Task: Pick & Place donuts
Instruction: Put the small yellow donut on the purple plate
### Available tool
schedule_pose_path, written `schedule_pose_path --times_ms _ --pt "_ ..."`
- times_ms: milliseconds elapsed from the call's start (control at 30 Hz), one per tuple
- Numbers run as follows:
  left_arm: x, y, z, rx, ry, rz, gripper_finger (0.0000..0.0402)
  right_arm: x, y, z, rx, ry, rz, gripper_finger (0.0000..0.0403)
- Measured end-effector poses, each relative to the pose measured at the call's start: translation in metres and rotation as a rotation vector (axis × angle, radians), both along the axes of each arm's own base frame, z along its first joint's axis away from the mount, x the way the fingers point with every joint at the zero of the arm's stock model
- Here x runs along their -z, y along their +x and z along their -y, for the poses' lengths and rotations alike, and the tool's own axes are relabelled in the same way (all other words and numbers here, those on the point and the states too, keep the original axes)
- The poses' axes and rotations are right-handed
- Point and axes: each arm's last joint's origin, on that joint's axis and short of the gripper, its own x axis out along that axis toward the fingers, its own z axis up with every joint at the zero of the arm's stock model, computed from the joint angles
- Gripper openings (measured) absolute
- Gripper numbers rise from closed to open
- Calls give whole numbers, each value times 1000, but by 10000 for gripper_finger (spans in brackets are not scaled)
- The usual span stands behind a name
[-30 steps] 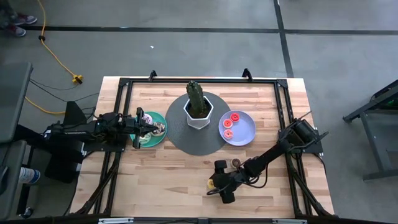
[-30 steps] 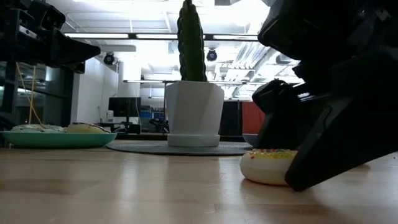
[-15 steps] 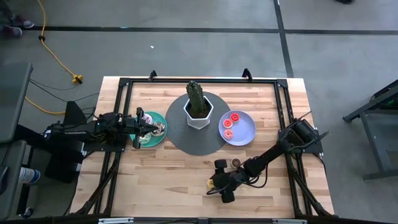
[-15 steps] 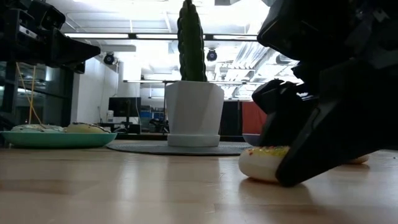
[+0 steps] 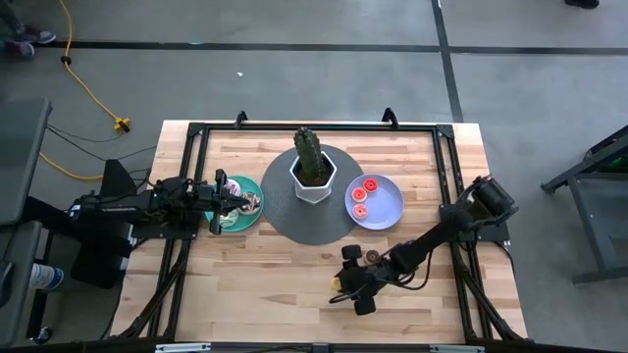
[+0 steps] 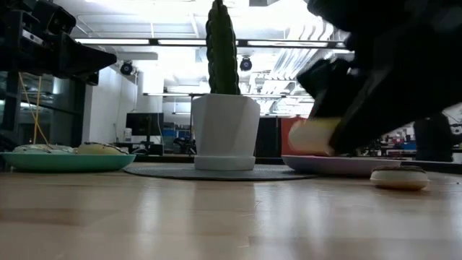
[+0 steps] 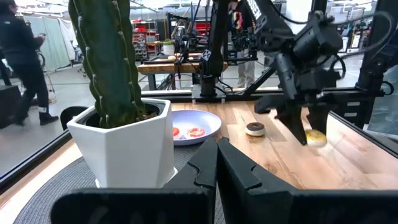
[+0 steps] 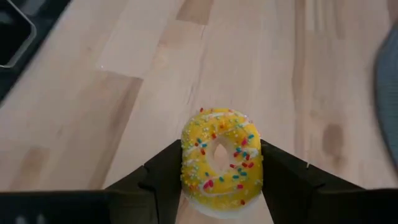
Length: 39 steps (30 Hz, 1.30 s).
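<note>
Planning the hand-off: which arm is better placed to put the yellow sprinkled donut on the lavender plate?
Right. The right gripper already holds the yellow sprinkled donut between its fingers, lifted off the table near the lavender plate. The left gripper hovers over the teal plate, beyond the cactus pot.

Bystander items on the wooden table

A cactus [image 5: 308, 152] in a white pot [image 5: 314, 182] is set on a round grey mat [image 5: 285, 218], flanked by a teal plate [image 5: 257, 190] and a lavender plate [image 5: 388, 203]; a yellow cable [image 5: 83, 83] is laid across the floor.
</note>
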Motion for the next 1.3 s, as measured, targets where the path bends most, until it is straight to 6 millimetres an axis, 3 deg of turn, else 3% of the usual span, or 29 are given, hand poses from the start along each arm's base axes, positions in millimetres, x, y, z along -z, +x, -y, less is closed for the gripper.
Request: schedule_pose_path --times_ms 233,433,967,1300 --pt "0 0 0 0 0 0 1 -24 -11 17 36 -9 -26 181" --pt "0 0 0 0 0 0 1 -32 -33 39 100 38 -23 181" --pt "0 0 0 0 0 0 1 -31 -98 95 221 77 16 181" --pt "0 0 0 0 0 0 1 -31 -125 123 286 106 32 181"
